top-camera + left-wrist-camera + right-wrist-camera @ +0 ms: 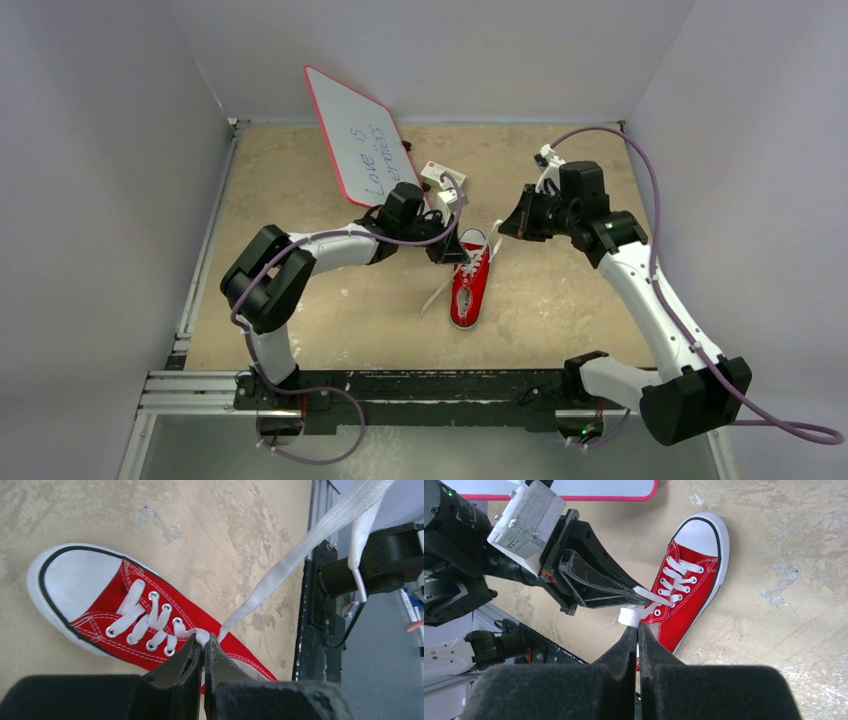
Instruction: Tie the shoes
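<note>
Red sneaker [469, 290] lies on the table [330, 300], toe toward the near edge. The left gripper [204, 644] has jaws closed on lace [280, 565] by the top eyelets [176, 622]. The right gripper [638, 629] has jaws closed on a lace end. Judgement: draw the ends apart evenly and low, lest the light shoe lift or slide.

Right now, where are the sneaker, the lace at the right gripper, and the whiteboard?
sneaker [80, 585], left wrist view, on the white toe cap.
lace [628, 616], right wrist view, on its folded white end.
whiteboard [355, 140], top external view, on its written face.
</note>
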You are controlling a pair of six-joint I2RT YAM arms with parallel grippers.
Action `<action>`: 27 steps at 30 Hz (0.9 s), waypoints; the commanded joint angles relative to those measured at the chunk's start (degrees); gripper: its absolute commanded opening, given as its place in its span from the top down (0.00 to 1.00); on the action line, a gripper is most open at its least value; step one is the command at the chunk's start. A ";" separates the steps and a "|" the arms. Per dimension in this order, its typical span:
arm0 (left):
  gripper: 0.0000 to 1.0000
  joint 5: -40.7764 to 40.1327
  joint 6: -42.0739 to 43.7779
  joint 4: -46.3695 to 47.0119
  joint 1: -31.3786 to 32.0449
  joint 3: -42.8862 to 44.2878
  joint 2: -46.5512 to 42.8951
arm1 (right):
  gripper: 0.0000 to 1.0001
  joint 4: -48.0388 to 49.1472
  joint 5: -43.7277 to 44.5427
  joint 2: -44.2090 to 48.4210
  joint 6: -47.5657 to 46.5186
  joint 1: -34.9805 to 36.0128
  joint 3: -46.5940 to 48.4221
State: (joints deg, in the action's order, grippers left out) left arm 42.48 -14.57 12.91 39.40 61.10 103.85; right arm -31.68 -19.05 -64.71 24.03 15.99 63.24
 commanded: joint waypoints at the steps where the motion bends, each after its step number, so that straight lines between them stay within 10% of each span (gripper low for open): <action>1: 0.95 5.18 -3.91 7.36 0.35 1.04 1.65 | 1.00 2.39 -3.27 -1.25 -0.10 -0.34 2.97; 17: 0.70 2.98 -2.68 8.07 0.99 -0.57 0.85 | 1.00 3.62 -2.93 -1.86 0.33 -0.29 3.90; 27: 0.76 2.26 -2.11 6.99 2.10 2.89 3.56 | 1.00 6.65 -8.69 -1.83 0.57 -0.30 2.56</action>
State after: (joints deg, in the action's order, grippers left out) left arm 44.53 -18.39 18.44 41.30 61.65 107.50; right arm -27.79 -25.47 -67.13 24.45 15.94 64.40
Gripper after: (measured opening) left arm 0.273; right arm 0.005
